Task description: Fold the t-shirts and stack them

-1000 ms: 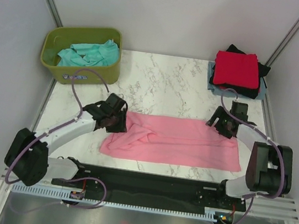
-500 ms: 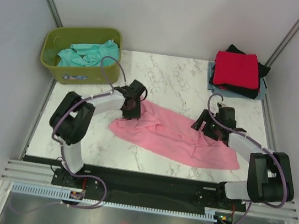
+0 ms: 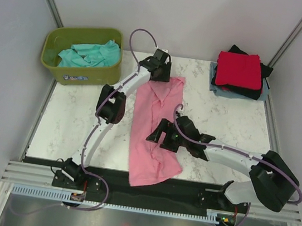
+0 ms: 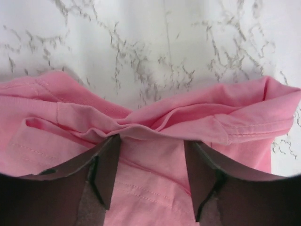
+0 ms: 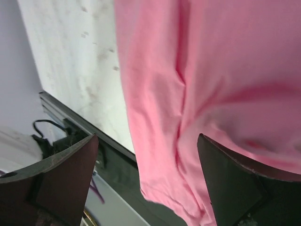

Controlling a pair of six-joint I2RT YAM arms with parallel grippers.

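Roughly midway: stacked folded t-shirts far right, left teal t-shirt in tub, spread pink t-shirt lengthwise mid-table, unfolded, with left gripper and right gripper released over it.

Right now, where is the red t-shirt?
In the top view, the red t-shirt lies folded at the table's far right corner, on a black shirt, right of the pink shirt.
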